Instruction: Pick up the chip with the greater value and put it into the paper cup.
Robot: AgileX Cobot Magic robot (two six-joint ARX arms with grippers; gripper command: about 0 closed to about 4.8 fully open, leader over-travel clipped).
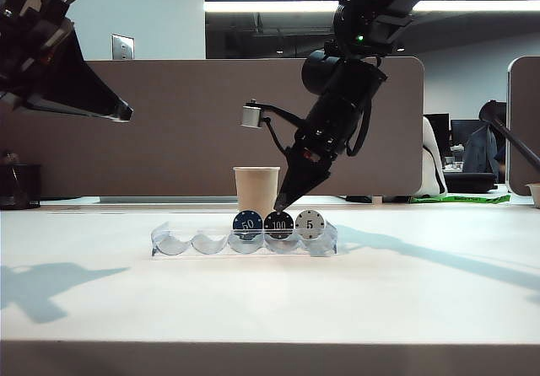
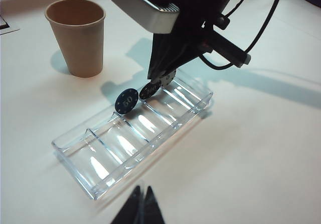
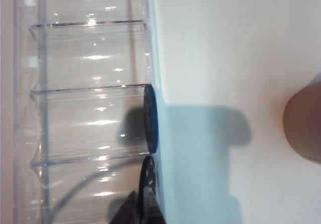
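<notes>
Right pincer (image 1: 277, 209) seemingly astride chip (image 1: 278, 224), left pincer (image 1: 125, 112) raised

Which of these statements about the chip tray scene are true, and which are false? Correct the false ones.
1. Three chips stand in the tray. True.
2. The 100 chip stands between the 50 chip and the 5 chip. True.
3. The cup lies on its side. False: it stands upright behind the tray.
4. The right gripper is above the 5 chip. False: its jaws are at the 100 chip's top edge.
5. The left gripper is inside the cup. False: it hangs raised, away from tray and cup.
</notes>
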